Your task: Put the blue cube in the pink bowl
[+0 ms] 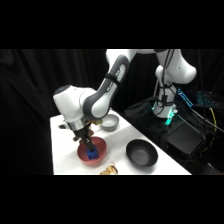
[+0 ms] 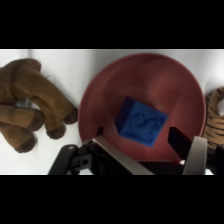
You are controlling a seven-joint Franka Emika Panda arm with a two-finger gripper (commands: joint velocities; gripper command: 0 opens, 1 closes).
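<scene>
Gripper [image 2: 150,145] hangs low over the pink bowl [image 2: 150,70], fingers spread, one on each side of the blue cube [image 2: 142,121]. Wrist view shows a gap between the cube and the right finger [image 2: 196,152]; the fingers are wide open, so the cube isn't gripped. Cube sits tilted, one corner down, inside the bowl's hollow; it rests on the bowl floor. Side view puts the gripper [image 1: 89,146] right over the bowl [image 1: 100,145] with the cube [image 1: 93,153] inside the rim, near the front edge of the tabletop [image 1: 62,150].

Handling, judged: cube looks like a small rigid block, light, hard flat faces, probably a bit slick, not fragile. Best hold is across two opposite flat faces at mid-height, fingers square to them; a tilted cube pinched on edges could twist out. Bowl looks stiff and smooth, may slide if bumped on the rim.

Other stuff: brown plush toy [image 2: 30,107] beside the bowl, striped toy [image 2: 216,117] on the other side, black bowl [image 1: 141,153] and grey bowl [image 1: 110,121] well apart.
</scene>
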